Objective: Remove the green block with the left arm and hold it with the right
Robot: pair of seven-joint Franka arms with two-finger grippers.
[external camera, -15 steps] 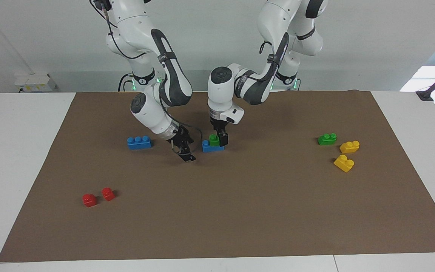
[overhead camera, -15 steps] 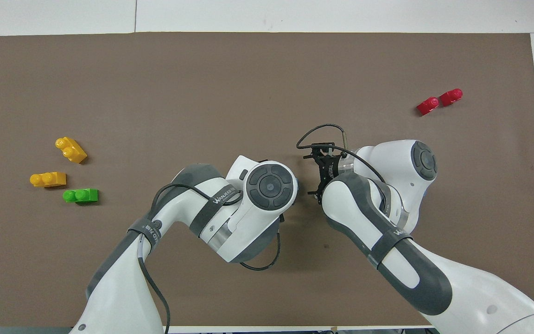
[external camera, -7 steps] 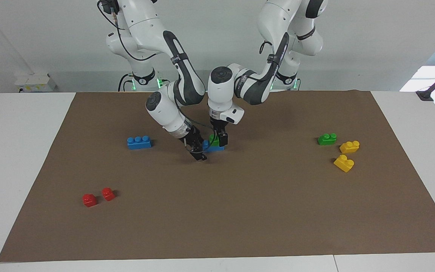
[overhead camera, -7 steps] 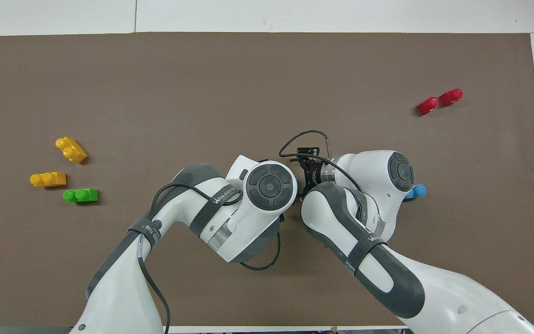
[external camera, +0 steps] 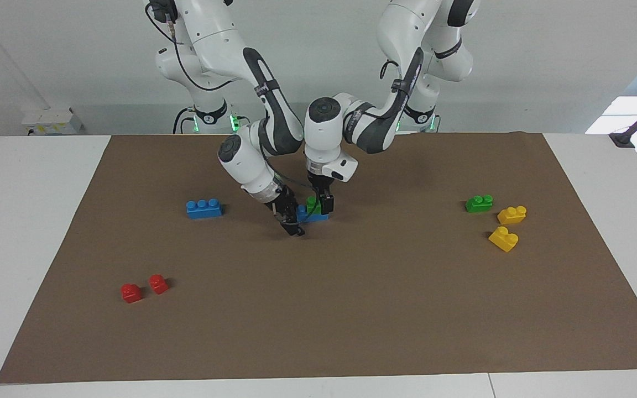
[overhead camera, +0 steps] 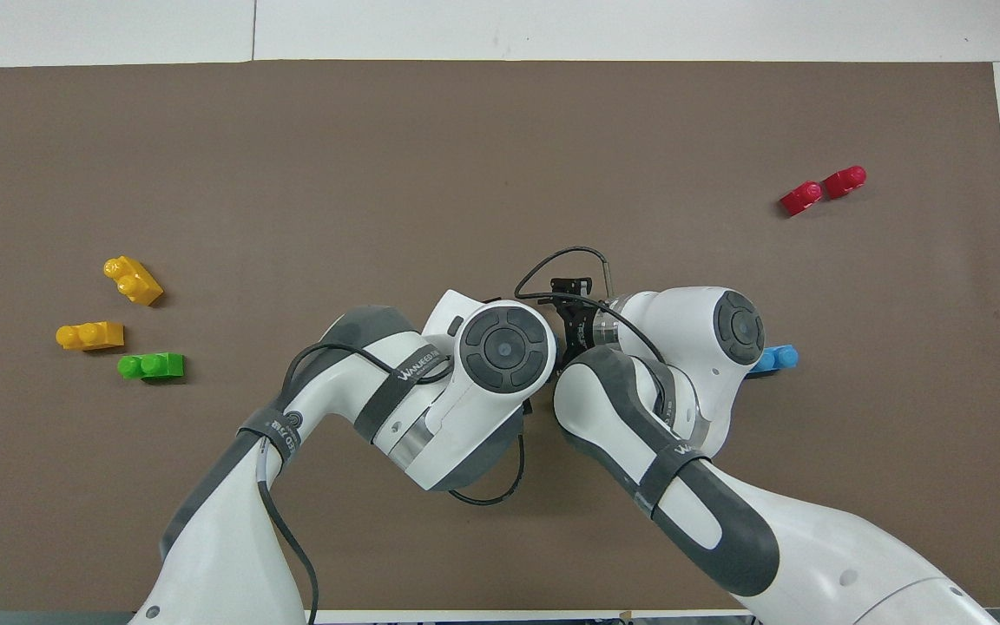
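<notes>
The green block (external camera: 313, 205) sits pressed onto a blue brick (external camera: 318, 217) on the brown mat, at mid-table near the robots. My left gripper (external camera: 321, 205) points straight down at the green block and is open. It does not grip the block. My right gripper (external camera: 293, 222) comes in slanted and low at the end of that blue brick toward the right arm's end of the table. Its jaws look open. In the overhead view both arms cover the stack.
A second green block (external camera: 479, 203) and two yellow bricks (external camera: 512, 214) (external camera: 503, 239) lie toward the left arm's end. A loose blue three-stud brick (external camera: 203, 208) lies toward the right arm's end. Two red blocks (external camera: 130, 292) lie farther from the robots.
My right arm has moved a little closer to the stack, bringing its gripper to the blue brick's end. The left arm has not moved.
</notes>
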